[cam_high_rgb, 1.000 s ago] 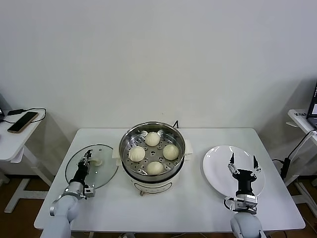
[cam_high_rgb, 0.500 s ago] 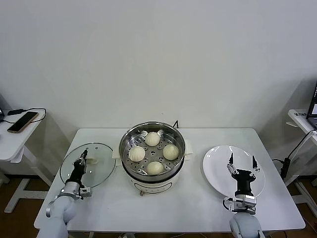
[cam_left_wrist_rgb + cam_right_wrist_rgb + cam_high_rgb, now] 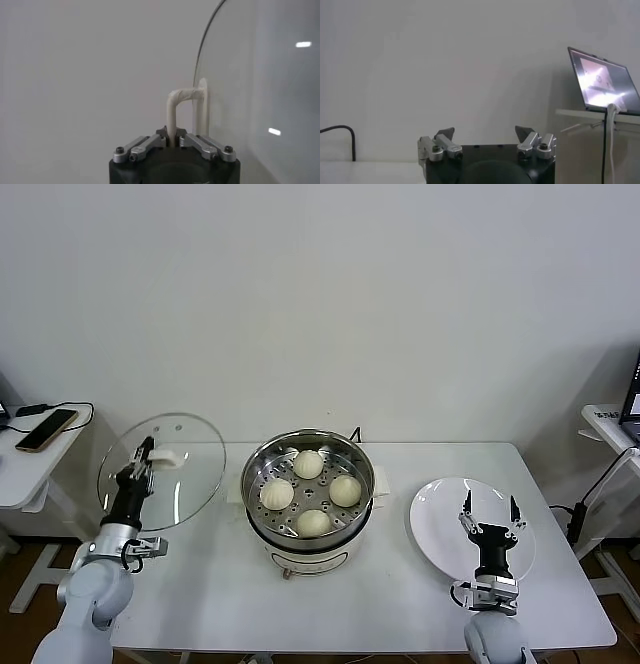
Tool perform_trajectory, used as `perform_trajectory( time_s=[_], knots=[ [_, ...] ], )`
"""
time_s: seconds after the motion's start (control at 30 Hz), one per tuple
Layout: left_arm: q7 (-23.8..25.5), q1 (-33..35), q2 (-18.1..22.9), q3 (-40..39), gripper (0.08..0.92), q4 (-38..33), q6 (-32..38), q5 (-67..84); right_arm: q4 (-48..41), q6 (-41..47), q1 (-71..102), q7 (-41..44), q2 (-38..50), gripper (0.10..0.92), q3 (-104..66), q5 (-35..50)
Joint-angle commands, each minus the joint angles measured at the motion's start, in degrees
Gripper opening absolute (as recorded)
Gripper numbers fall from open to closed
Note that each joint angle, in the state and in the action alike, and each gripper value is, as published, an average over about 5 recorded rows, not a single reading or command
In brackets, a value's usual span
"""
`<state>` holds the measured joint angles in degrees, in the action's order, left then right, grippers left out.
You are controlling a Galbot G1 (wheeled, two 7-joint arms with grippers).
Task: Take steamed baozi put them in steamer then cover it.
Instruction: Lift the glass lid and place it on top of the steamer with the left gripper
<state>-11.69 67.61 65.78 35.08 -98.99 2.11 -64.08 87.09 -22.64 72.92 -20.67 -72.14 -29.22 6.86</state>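
I see clear glass lid [image 3: 162, 472] tilted at frame left, left gripper [image 3: 137, 466] clamped on its cream handle [image 3: 181, 108], four baozi [image 3: 311, 491] in steamer [image 3: 257, 481] centre, right gripper [image 3: 490, 514] spread wide over plate [image 3: 435, 509].

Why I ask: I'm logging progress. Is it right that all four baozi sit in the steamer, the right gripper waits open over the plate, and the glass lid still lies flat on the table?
Not quite. In the head view, the left gripper holds the cover by its handle, raised off the table and tilted. Four baozi do sit in the steamer, and the right gripper is open over the plate.

The head view looks down at the table [image 3: 400, 584]; both wrist views face the wall.
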Motion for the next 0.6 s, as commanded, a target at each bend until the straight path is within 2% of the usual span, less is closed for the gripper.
perform_trajectory(
  time_s=[0.03,0.17,0.33,0.47,0.6],
  knots=[
    [7.8,2.7,-1.8,-11.1,0.193,-25.7,-7.4,4.6,0.4,0.1,0.3,0.0,0.3,0.823,-0.3,0.0],
    [12.6,-0.4,-1.5,-20.9,0.193,-27.1,-14.3,2.6,0.5,0.1,0.5,0.2,0.2,0.823,-0.5,-0.2],
    [18.0,-5.3,1.1,-31.3,0.193,-25.4,-21.7,-1.5,0.2,0.1,0.6,0.3,-0.2,0.823,-0.8,-0.5],
    [22.5,-9.4,5.1,-36.7,0.193,-20.8,-26.7,-6.1,-0.2,0.2,0.3,0.3,-0.6,0.823,-0.9,-0.9],
    [26.4,-11.9,9.1,-38.1,0.193,-15.9,-29.2,-12.2,-0.7,0.2,0.0,0.4,-1.0,0.823,-0.9,-1.0]
  ],
)
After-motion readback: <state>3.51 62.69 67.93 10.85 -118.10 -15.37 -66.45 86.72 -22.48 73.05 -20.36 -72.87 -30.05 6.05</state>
